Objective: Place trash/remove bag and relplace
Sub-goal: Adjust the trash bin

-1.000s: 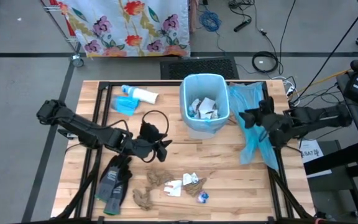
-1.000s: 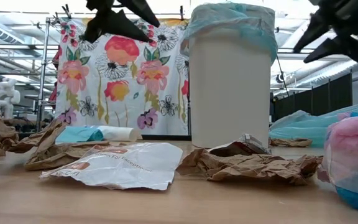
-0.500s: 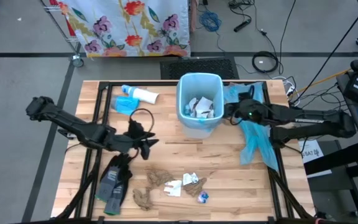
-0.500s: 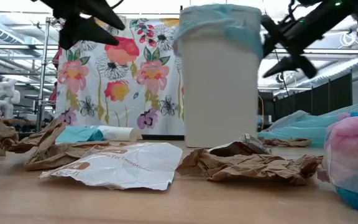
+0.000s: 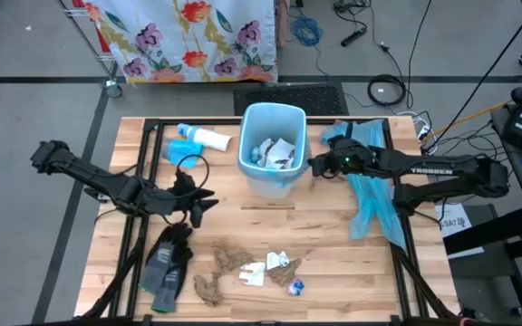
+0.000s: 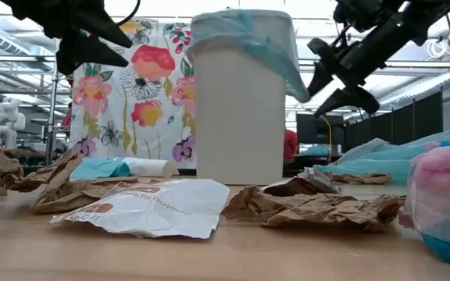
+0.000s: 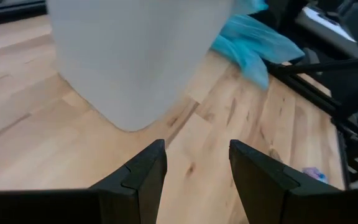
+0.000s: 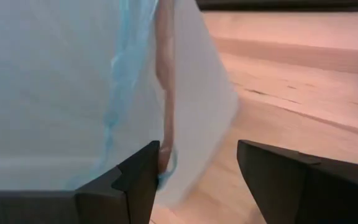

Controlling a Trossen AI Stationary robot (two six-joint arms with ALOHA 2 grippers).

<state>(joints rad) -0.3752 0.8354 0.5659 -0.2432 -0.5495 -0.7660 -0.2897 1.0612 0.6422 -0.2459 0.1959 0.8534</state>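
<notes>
On the wooden bench, going from the left: the left gripper hovers above the boards just left of the bin, its jaws spread and holding nothing, as the left wrist view shows bare wood between its fingers; below it lie a pair of dark grey gloves; behind, near the far edge, rests a white tube-shaped bottle beside a blue wrapper; the trash on the bench lies scattered at the near edge in the middle, crumpled brown paper wads, white scraps and a small blue-and-pink bit, well apart from both grippers; in the low view the same wads and a white wrapper fill the foreground; the pale trash bin stands upright at the back centre, lined with a light blue bag folded over its rim, with white and blue scraps already inside; the right gripper sits right against the bin's right side, jaws spread, the bin wall and bag edge between its fingers without a visible grip; further right a loose blue plastic bag is draped across the bench under the right arm.
</notes>
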